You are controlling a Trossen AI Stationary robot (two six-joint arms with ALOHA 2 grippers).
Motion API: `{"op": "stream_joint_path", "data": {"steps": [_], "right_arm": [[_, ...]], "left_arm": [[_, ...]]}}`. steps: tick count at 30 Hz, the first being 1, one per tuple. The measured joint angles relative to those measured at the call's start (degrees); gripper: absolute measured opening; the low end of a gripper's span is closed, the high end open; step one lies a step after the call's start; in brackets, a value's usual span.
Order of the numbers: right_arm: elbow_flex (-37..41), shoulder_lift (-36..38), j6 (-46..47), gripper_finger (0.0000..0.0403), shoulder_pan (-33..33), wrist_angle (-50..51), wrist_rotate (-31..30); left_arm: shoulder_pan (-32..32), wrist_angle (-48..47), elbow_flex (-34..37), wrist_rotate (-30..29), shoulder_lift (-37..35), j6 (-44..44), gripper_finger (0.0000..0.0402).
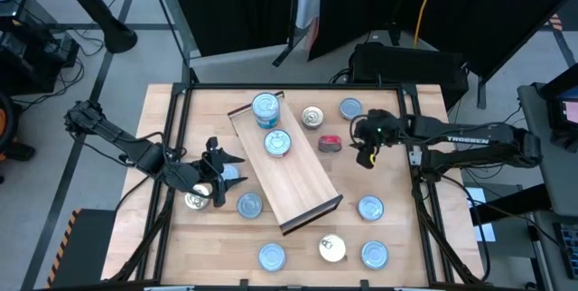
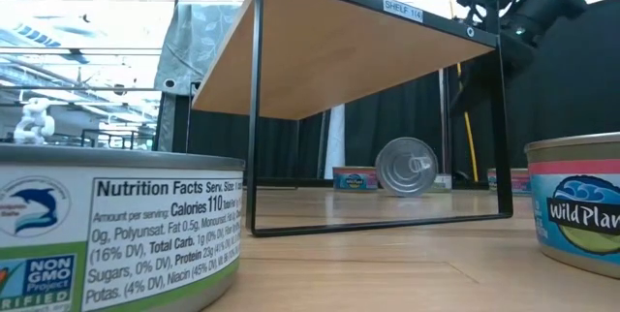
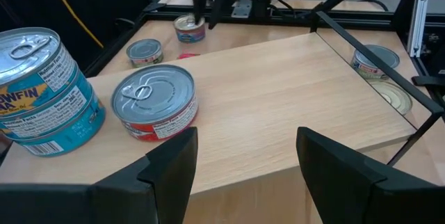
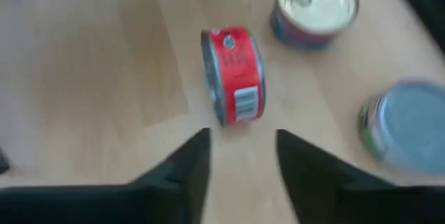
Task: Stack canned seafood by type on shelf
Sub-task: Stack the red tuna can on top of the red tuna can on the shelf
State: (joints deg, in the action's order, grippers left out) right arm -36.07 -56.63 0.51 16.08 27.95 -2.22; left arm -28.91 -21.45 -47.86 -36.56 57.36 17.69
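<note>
Your right hand [image 1: 365, 149] hangs part open over the worktop [image 1: 397, 183], holding nothing. Just beside it a red tin [image 1: 330, 144] lies on its edge, near the shelf [image 1: 293, 178]. Your left hand [image 1: 217, 178] waits open and empty at the shelf's other side. On the shelf sit a stack of blue tins [image 1: 265, 108] and one single tin [image 1: 277, 143].

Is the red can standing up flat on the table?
No. In the right wrist view the red can lies on its side on the table, its red label wall facing up, just beyond the open right gripper.
</note>
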Motion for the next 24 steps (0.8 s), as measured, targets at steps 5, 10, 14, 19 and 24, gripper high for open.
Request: {"op": "stream_joint_path", "data": {"steps": [5,10,14,19,24], "right_arm": [[0.0,-4.4,-8.6,0.0285,1.2,-8.3,1.2],[0.0,-8.8,-10.4,0.0325,2.0,-14.6,3.8],[0.0,-12.4,-10.6,0.0327,2.0,-17.8,6.5],[0.0,-16.9,-11.4,0.0327,2.1,-20.2,6.8],[0.0,-19.9,-11.9,0.0327,2.7,-22.5,6.8]], "left_arm": [[0.0,0.0,0.0,0.0,0.0,0.1,0.0244],[0.0,0.0,0.0,0.0,0.0,1.4,0.0244],[0.0,0.0,0.0,0.0,0.0,1.4,0.0244],[0.0,-0.1,0.0,0.0,0.0,1.4,0.0244],[0.0,-0.1,0.0,0.0,0.0,1.4,0.0244]]}}
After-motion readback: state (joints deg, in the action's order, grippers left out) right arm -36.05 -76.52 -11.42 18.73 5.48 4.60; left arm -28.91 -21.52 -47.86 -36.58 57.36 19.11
